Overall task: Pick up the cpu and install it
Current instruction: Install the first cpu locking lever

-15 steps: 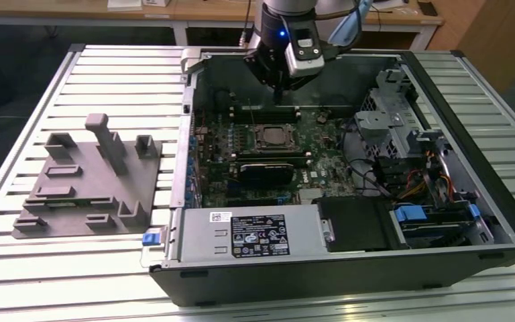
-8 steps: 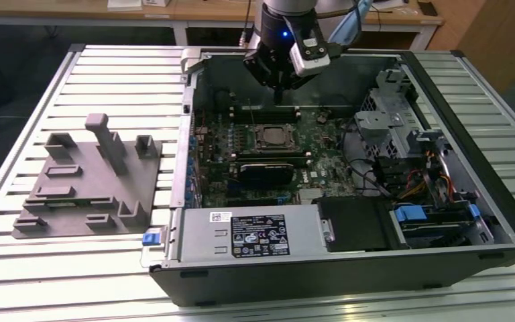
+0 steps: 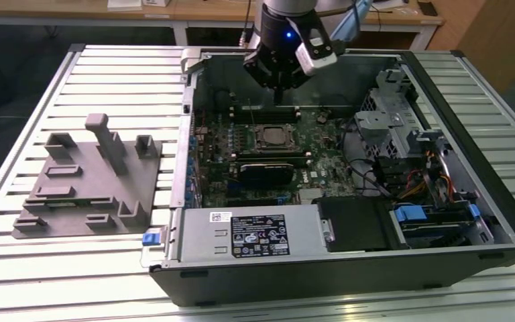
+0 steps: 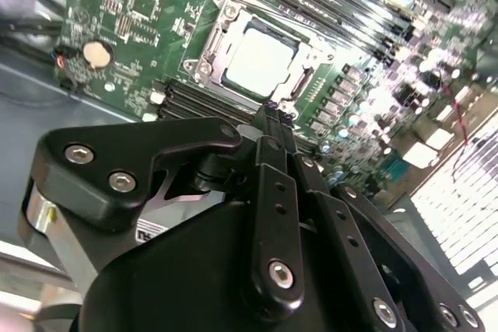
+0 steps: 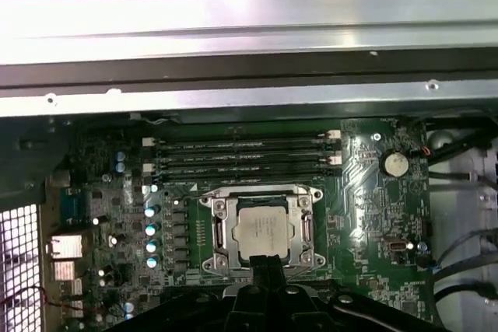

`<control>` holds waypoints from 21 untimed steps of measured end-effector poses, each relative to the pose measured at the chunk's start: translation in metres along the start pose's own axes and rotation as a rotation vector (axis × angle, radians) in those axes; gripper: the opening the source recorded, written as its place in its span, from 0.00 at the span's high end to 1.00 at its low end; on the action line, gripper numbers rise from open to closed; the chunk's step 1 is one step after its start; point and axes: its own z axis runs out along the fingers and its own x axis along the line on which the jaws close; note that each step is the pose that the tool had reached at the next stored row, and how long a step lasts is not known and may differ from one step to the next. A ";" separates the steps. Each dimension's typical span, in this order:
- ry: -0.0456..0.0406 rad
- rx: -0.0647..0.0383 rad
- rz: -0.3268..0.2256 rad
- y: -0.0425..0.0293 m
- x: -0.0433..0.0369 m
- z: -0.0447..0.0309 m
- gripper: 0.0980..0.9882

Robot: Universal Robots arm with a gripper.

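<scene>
The cpu (image 3: 273, 136) is a small square chip with a pale silver face. It lies flat in the metal socket frame on the green motherboard inside the open computer case, and shows in both wrist views (image 4: 261, 64) (image 5: 263, 231). My gripper (image 3: 278, 100) hangs above the board, just off the socket's edge and apart from the chip. In both wrist views the black fingers (image 4: 274, 114) (image 5: 264, 268) are pressed together into one narrow tip with nothing between them.
A grey plastic tray (image 3: 88, 181) with upright blocks sits on the slatted table at the exterior view's left. Inside the case are a black expansion card (image 3: 267, 171), a power supply (image 3: 249, 231), a drive cage (image 3: 391, 121) and memory slots (image 5: 241, 153) beside the socket.
</scene>
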 end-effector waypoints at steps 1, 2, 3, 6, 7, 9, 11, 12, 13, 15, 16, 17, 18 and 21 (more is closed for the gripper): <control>0.0005 0.000 -0.017 0.0000 0.0001 0.0002 0.99; 0.0008 0.000 -0.028 -0.0001 0.0004 0.0004 0.99; 0.0011 -0.001 -0.034 -0.0002 0.0016 0.0005 0.99; 0.0013 -0.001 -0.041 -0.0005 0.0095 0.0010 0.99; 0.0013 -0.001 -0.042 -0.0008 0.0135 0.0012 0.99; 0.0013 -0.002 -0.043 -0.0011 0.0199 0.0021 0.99; 0.0014 -0.003 -0.044 -0.0012 0.0218 0.0036 0.99; 0.0014 -0.003 -0.044 -0.0013 0.0225 0.0044 0.99; 0.0014 -0.003 -0.044 -0.0013 0.0228 0.0053 0.99; 0.0015 -0.003 -0.044 -0.0014 0.0231 0.0079 0.99; 0.0015 -0.003 -0.044 -0.0015 0.0233 0.0091 0.99; 0.0015 -0.003 -0.044 -0.0016 0.0236 0.0102 0.99; 0.0015 -0.003 -0.044 -0.0018 0.0238 0.0110 0.99; 0.0015 -0.004 -0.044 -0.0024 0.0246 0.0130 0.99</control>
